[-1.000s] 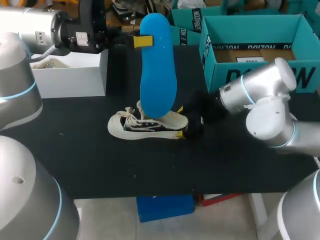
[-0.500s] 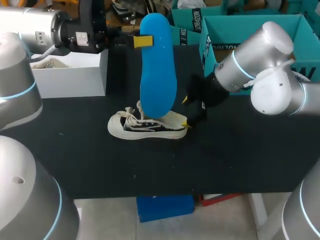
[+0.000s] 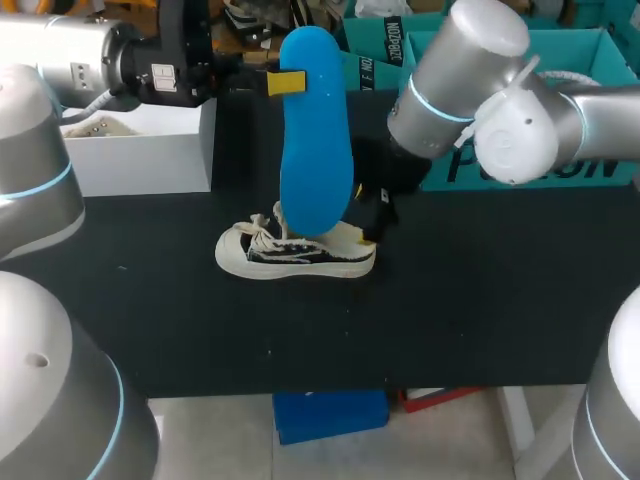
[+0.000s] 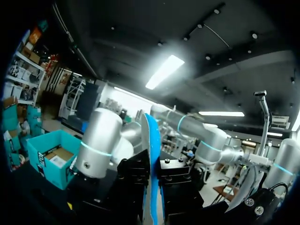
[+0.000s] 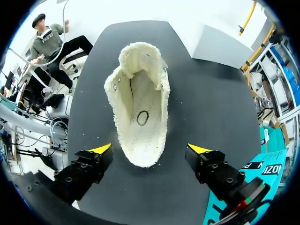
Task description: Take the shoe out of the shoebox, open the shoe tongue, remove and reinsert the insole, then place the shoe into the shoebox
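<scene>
Pinched blue foam insole (image 3: 312, 140) upright in left gripper (image 3: 290, 83), lower end over white canvas sneaker (image 3: 295, 252) on black table (image 3: 500, 300). Held right gripper (image 5: 150, 149) spread wide above heel. Judged insole light, floppy; sneaker soft, best taken at heel collar.

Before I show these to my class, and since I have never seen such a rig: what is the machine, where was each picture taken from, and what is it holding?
It is a robot with two arms at a black table. The wide picture comes from a fixed camera above and behind it. The two round pictures come from cameras on the wrists, looking out along the fingers. The left hand is shut on a blue insole, holding it upright over a shoe that lies on the table. Its wrist picture shows that insole edge-on between the fingers. The right hand is open and holds nothing; its picture looks down into the shoe's opening. A teal shoebox stands at the far right.
</scene>
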Robot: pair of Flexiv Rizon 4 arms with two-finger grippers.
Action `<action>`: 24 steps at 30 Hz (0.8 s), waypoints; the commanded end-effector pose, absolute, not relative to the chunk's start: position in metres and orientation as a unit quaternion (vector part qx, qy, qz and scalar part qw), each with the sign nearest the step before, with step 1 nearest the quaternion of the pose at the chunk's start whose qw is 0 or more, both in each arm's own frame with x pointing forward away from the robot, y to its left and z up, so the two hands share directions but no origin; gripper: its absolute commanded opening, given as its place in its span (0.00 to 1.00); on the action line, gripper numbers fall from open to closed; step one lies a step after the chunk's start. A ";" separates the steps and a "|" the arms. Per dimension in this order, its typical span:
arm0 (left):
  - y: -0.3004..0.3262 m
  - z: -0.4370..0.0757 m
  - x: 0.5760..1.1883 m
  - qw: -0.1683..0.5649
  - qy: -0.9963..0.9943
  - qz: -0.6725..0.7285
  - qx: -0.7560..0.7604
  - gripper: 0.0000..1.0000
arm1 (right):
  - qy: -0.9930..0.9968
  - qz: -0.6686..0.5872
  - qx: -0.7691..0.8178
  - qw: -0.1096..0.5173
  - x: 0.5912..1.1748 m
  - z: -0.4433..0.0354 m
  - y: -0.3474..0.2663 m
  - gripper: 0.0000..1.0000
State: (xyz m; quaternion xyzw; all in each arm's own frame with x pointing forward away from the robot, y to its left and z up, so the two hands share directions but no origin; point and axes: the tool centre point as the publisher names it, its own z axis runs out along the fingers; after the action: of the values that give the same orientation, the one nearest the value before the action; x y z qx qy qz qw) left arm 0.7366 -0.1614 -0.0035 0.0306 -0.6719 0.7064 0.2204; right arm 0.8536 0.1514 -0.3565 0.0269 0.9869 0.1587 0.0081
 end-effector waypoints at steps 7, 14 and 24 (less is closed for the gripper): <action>-0.162 -0.004 0.735 0.218 -0.672 0.707 0.032 0.00 | 1.000 0.010 0.015 -0.005 0.857 -0.353 0.168 1.00; -0.162 -0.004 0.735 0.218 -0.672 0.707 0.032 0.00 | 1.000 0.011 0.019 -0.005 0.858 -0.354 0.171 1.00; -0.162 -0.004 0.735 0.218 -0.672 0.707 0.032 0.00 | 1.000 0.014 0.020 -0.008 0.857 -0.357 0.171 1.00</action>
State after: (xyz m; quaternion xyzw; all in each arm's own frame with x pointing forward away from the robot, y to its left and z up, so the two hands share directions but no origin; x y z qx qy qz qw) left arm 0.7366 -0.1614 -0.0035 0.0307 -0.6720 0.7063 0.2205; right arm 0.8563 0.1687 -0.3561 0.0194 0.9996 0.0186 -0.0080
